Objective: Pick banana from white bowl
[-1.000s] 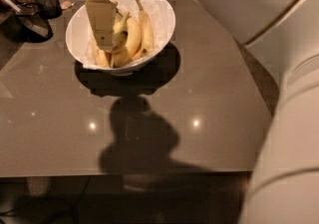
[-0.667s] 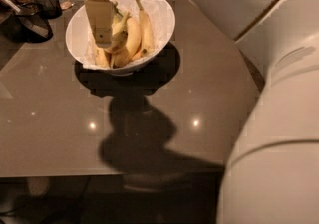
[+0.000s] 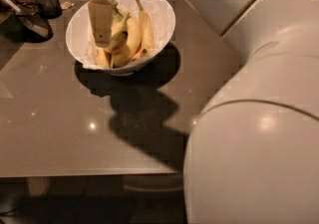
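Glossy grey-brown table fills the foreground, lamp glints scattered across it; the white bowl sits toward the far edge, with bananas lying inside on its crinkled lining; the gripper hangs above the bowl, its tip over the fruit, one banana just beside it; whether it grasps anything I cannot tell; a dark mesh cup stands left of the bowl; the robot's bulky white arm crowds the near side.

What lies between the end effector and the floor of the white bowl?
In the camera view, bananas lie there: the end effector is above the white bowl, and they are heaped beneath it.
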{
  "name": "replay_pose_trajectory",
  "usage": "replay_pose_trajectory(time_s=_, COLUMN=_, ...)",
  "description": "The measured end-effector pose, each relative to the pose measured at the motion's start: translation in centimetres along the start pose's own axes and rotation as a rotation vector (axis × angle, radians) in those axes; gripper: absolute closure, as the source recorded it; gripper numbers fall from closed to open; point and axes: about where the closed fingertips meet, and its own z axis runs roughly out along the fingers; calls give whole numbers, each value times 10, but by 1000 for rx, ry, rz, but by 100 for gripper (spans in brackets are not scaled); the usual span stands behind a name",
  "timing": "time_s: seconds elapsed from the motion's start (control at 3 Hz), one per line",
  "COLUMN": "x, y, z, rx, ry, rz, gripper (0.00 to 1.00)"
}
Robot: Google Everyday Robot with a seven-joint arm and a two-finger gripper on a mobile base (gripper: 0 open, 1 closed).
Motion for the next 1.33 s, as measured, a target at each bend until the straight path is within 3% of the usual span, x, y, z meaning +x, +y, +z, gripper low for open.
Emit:
replay_pose_trajectory(time_s=0.67, x=-2, y=-2, z=28, rx=-79, ry=-4, rz=17, gripper=22)
replay_pose_trajectory(time_s=1.33, x=14, y=-8, z=52, rx=-141, ry=12, rz=83, gripper=21)
